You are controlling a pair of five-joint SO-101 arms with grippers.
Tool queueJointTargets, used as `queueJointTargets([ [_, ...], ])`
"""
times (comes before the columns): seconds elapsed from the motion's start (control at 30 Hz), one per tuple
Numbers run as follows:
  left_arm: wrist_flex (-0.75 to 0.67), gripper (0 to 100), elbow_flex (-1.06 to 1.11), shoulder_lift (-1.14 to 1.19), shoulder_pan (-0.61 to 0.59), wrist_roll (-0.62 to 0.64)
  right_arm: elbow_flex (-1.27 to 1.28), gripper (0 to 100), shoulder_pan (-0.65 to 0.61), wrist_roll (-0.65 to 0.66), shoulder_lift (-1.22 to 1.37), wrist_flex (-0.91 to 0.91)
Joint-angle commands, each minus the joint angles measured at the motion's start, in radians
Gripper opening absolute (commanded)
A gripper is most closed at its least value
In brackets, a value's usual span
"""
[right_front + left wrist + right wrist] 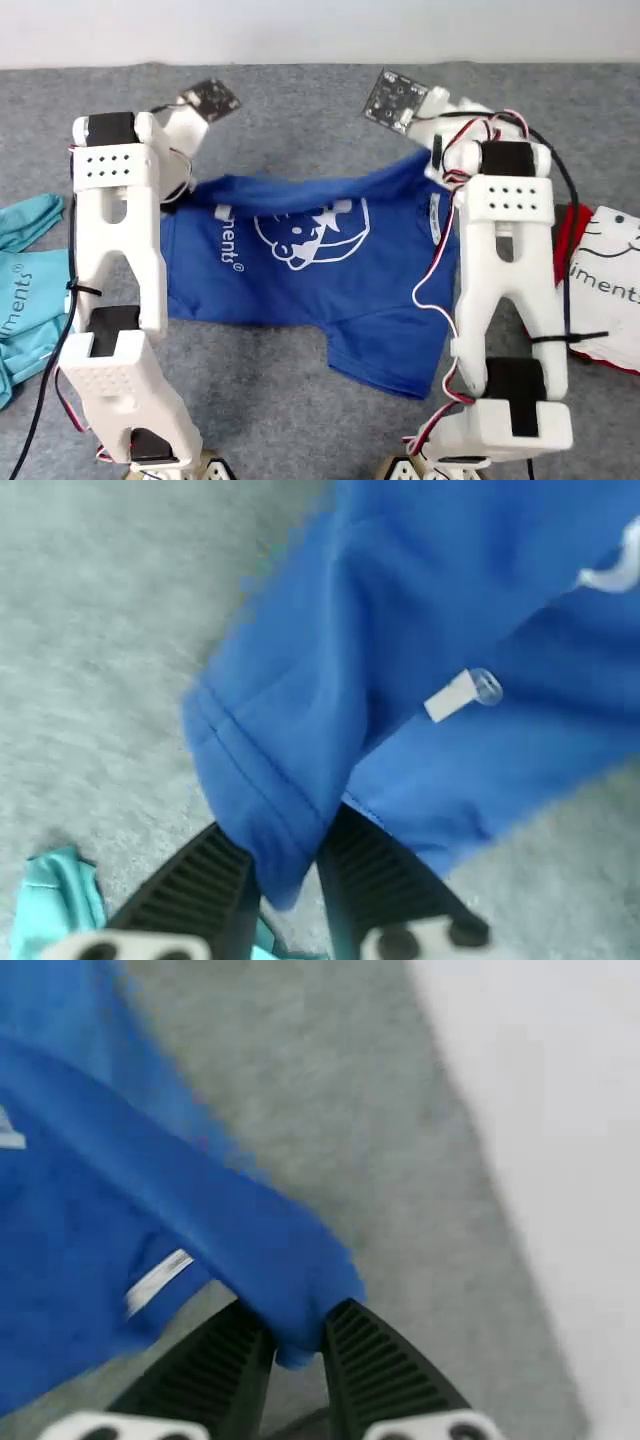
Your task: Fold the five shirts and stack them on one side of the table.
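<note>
- The blue shirt [300, 270] lies spread print-up mid-desk [300, 120], between the two arms.
- The left end effector [285, 865] is clamped on its hem fold, and the right end effector [295, 1335] pinches another bunched edge.
- A teal shirt [25, 280] lies beside the left arm.
- A white shirt [615, 290] and a red shirt [572, 225] lie beside the right arm.

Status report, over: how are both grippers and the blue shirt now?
Left gripper shut on blue shirt edge; right gripper likewise. Shirt spread out on grey table. Teal shirt, white shirt lie off to the sides.
</note>
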Motion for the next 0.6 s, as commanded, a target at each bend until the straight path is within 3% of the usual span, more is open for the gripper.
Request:
queueJointTargets([
  [0.0,0.038,2,0.024,-0.012,-0.008,-0.048,-0.061,0.9,-0.004,0.031,-0.074,0.173],
  [0.17,0.038,2,0.220,-0.020,-0.005,-0.133,-0.063,0.9,-0.004,0.046,-0.117,0.369],
  [0.33,0.038,2,0.328,-0.015,-0.028,-0.137,-0.063,0.9,0.001,0.044,-0.133,0.549],
  [0.57,0.038,5,0.357,-0.012,-0.043,-0.137,-0.023,0.9,0.001,-0.071,-0.139,0.665],
])
